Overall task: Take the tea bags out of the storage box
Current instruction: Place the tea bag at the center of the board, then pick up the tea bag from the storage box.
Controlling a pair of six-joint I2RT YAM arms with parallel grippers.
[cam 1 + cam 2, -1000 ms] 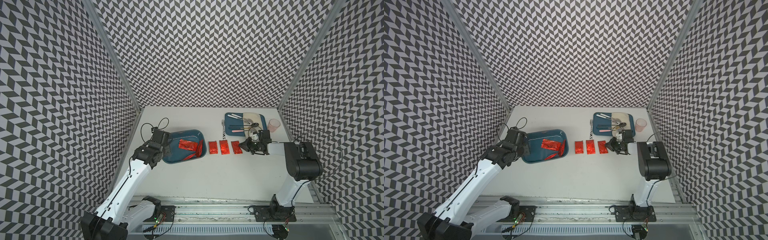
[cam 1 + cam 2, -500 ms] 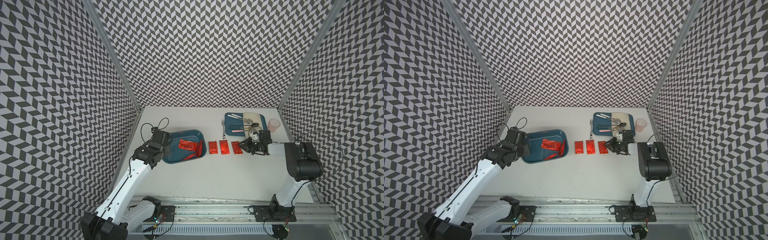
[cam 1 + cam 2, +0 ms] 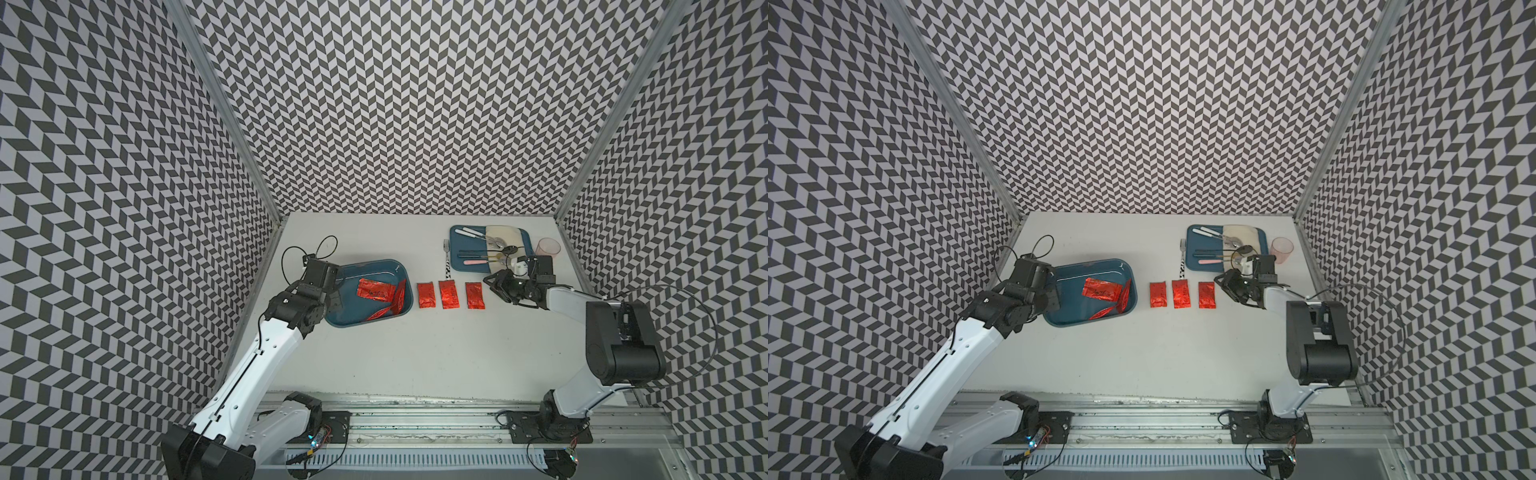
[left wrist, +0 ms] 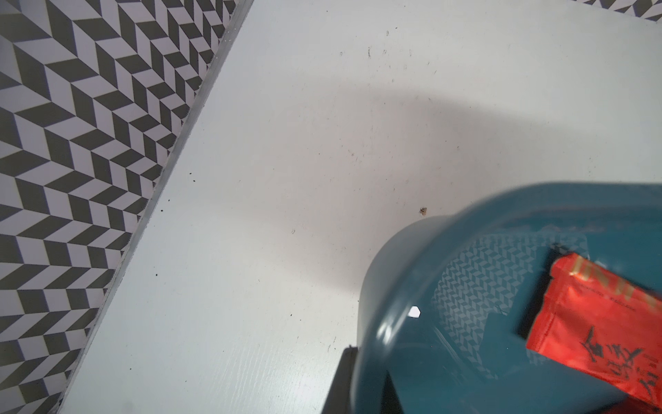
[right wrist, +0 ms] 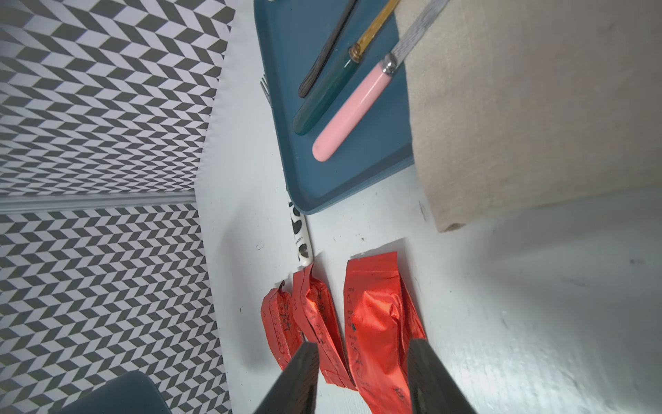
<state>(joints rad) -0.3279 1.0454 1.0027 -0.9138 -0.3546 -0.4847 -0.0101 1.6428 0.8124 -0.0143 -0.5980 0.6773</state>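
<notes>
Just off the tips of the right pincer (image 3: 495, 286), three red foil tea bags (image 3: 449, 294) lie flat in a row on the white table (image 3: 415, 357), long sides parallel with narrow gaps between them. That pincer hovers low with its jaws parted and nothing gripped. In the right wrist view its two dark fingers (image 5: 301, 376) stand either side of the end of the closest tea bag, which rests on the table. Past the row, on the side away from the right pincer, sits the storage box (image 3: 374, 262), a teal tub with three more tea bags in it. One lies flat on the floor, one is propped on edge against the wall nearest the row, and one is slumped in the corner below it. The left pincer (image 3: 333, 298) is clamped tight on the box's wall at the end farthest from the row. The left wrist view shows two dark fingers astride the rim at the rounded corner, one outside and one inside. Close beside the right pincer, toward the back wall, a flatter blue tray (image 3: 457, 245) carries cutlery (image 3: 471, 262) and a beige cloth (image 3: 509, 233). A fork (image 3: 447, 268) with a black-and-white handle lies on the table just beside the tray, and a pink cup (image 3: 547, 248) stands at the tray's other end.
</notes>
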